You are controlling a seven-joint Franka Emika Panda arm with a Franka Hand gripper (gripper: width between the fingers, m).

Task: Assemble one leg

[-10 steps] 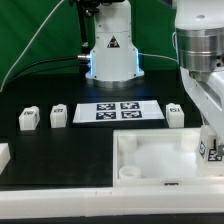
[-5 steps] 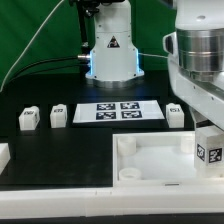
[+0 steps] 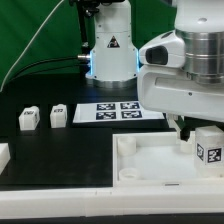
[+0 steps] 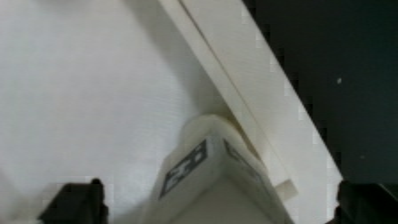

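Observation:
A leg (image 3: pixel 207 150), a white squarish post with a fiducial tag, stands upright at the near right corner of the large white tray-like piece (image 3: pixel 150 165). My gripper (image 3: pixel 186 128) hangs just above and beside it. In the wrist view the leg (image 4: pixel 228 160) lies between my two dark fingertips (image 4: pixel 75 202), with a gap on each side, above the tray's rim (image 4: pixel 240 70). The gripper (image 4: pixel 224 205) is open and holds nothing. Two more legs (image 3: pixel 28 119) (image 3: pixel 58 115) stand at the exterior view's left.
The marker board (image 3: pixel 120 111) lies in the middle in front of the robot base (image 3: pixel 110 55). Another white part (image 3: pixel 3 155) shows at the left edge. My arm's bulk hides the table behind the tray on the right.
The gripper has come off the leg and the hand has turned strongly. The leg stays upright at the tray's corner, now in full view.

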